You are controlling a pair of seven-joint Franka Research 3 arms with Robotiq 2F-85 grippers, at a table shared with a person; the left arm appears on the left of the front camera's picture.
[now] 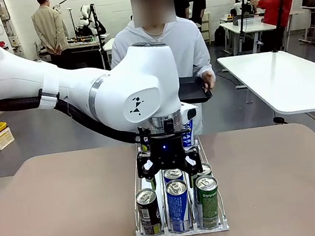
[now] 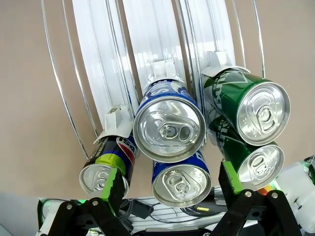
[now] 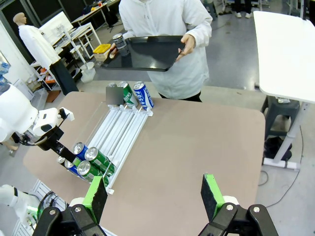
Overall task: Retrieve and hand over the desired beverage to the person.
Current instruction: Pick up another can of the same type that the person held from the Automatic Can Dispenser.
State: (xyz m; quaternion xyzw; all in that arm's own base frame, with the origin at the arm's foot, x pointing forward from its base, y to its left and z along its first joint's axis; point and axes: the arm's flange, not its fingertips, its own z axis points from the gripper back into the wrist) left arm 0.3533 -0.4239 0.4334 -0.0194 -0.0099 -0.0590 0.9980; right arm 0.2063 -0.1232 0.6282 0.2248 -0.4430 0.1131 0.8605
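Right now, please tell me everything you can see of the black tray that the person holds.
The black tray is a shallow rectangle with a raised rim, like matt plastic. The person holds it roughly level beyond the far edge of the table, a hand gripping each end. A dark can seems to stand at one end.

Wire rack [image 3: 119,129]: one, with three lanes.

Near end of rack, five cans counted:
- blue Pocari Sweat cans [image 2: 170,130]: two
- green cans [image 2: 256,108]: two
- black Pepsi can [image 2: 106,169]: one

Far end of rack, three cans counted:
- blue can [image 3: 142,95]: one
- green can [image 3: 127,92]: one
- black can [image 3: 112,93]: one, label not legible

Black tray [image 3: 147,54]: one.
Tray can [image 3: 118,42]: one, brand not legible.
Person [image 3: 167,19] at far side of table: one.

Cans in total: nine. Blue three, green three, black two, undetermined one.
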